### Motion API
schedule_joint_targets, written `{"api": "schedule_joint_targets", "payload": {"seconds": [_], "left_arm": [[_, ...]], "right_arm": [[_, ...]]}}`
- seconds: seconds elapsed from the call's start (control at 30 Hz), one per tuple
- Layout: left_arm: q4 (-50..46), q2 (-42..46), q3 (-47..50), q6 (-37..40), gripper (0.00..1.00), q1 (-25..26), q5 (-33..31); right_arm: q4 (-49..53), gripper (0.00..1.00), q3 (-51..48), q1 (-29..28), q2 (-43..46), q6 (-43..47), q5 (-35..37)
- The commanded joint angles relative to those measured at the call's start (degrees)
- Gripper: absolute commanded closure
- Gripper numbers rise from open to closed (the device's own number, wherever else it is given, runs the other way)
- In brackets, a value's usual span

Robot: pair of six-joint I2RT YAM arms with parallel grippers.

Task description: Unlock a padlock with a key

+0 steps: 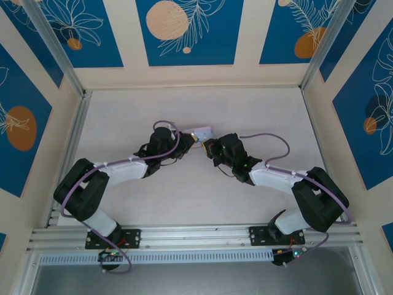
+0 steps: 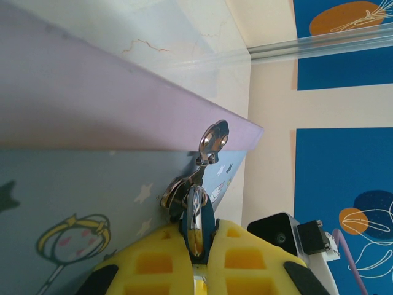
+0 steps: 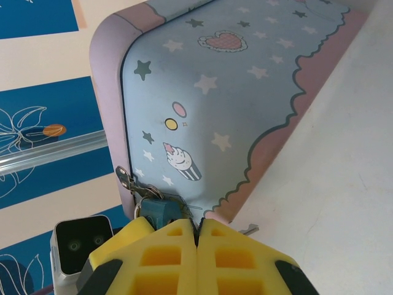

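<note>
The small blue-grey padlock (image 2: 198, 216) hangs by its shackle from the silver hasp (image 2: 214, 138) on the front of the pastel tin (image 1: 201, 131). My left gripper (image 2: 198, 246) is shut on the padlock's body. My right gripper (image 3: 198, 228) is shut, its yellow tips pressed together with nothing showing between them. It sits right beside the padlock (image 3: 158, 210), touching its right side. A small grey metal piece (image 3: 248, 229), likely the key, pokes out from behind the right fingertip over the table. Whether it is held I cannot tell. In the top view the left gripper (image 1: 191, 144) and right gripper (image 1: 206, 147) meet at the tin's near edge.
The tin (image 3: 233, 92) is tipped up on edge over the pale table (image 3: 344, 184) mid-field, its cartoon lid facing sideways. Aluminium frame rails (image 1: 67, 141) and patterned walls (image 1: 184, 31) enclose the workspace. Each wrist sees the other's camera housing (image 2: 282, 236).
</note>
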State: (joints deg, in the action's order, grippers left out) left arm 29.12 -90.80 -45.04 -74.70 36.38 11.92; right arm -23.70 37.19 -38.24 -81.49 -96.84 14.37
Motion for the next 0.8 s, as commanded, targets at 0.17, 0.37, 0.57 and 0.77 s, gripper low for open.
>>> {"api": "schedule_joint_targets", "payload": {"seconds": [0.17, 0.37, 0.57, 0.77], "left_arm": [[2.0, 1.4, 0.0, 0.5, 1.0, 0.1, -0.7], [2.4, 1.4, -0.1, 0.0, 1.0, 0.1, -0.7], [3.7, 1.4, -0.2, -2.0, 1.0, 0.6, -0.8], [4.2, 1.5, -0.3, -3.0, 1.0, 1.0, -0.8]], "right_arm": [[-0.8, 1.0, 2.5, -0.3, -0.9, 0.9, 0.0], [-2.5, 1.0, 3.1, -0.3, -2.1, 1.3, -0.7], [-5.6, 1.0, 1.9, -0.5, -3.5, 0.4, -1.0], [-11.7, 1.0, 0.5, -0.3, -5.4, 0.6, -1.3]]}}
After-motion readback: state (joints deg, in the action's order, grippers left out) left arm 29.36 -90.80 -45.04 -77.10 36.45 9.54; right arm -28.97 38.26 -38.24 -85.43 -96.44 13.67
